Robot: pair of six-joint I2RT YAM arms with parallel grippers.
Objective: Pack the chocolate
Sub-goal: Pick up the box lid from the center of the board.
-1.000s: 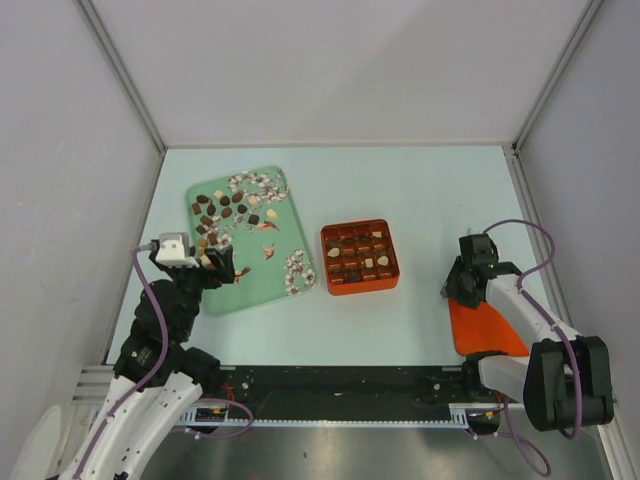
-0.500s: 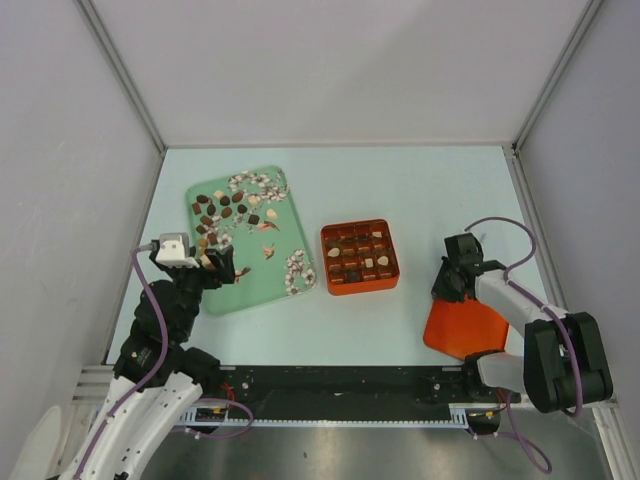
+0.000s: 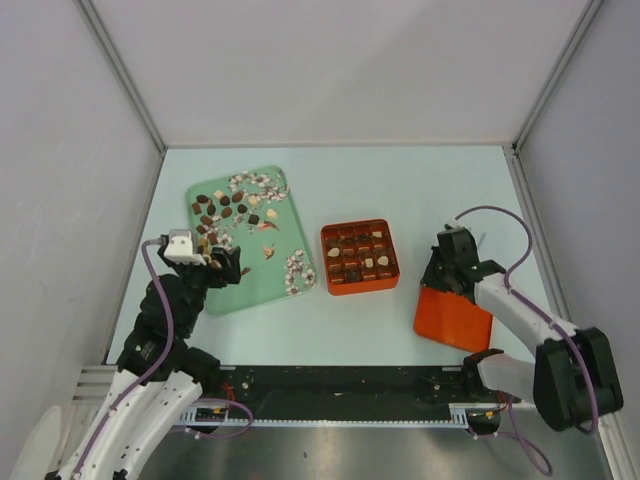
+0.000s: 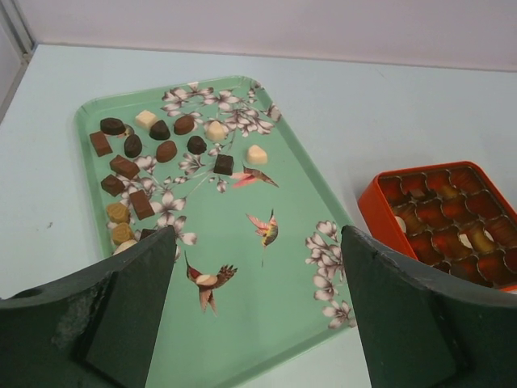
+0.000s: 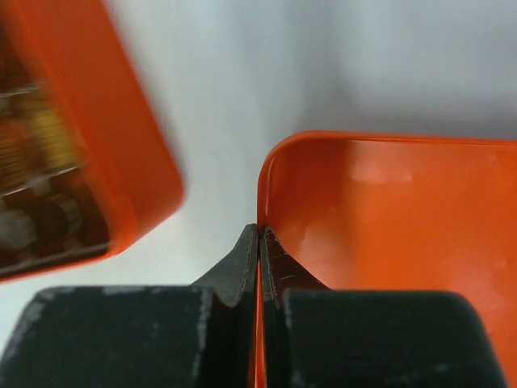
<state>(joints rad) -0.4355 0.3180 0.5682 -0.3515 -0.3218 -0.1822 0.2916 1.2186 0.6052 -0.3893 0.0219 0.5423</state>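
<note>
Lying on a green tray (image 4: 283,202) printed with flowers and birds, the chocolate (image 4: 166,150) is a loose cluster toward the far left corner. Most pieces are dark brown rounds and squares, a few cream or caramel. More pieces fill cells of the orange box (image 3: 360,224) just beside the tray. The left gripper (image 4: 257,234) hangs over the tray's near end, fingers spread wide and empty. The right gripper (image 5: 260,242) pinches the rim of an orange lid (image 5: 388,226), right of the box.

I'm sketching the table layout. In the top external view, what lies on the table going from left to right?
green tray carrying loose chocolate → orange box with a grid of cells → orange lid
</note>
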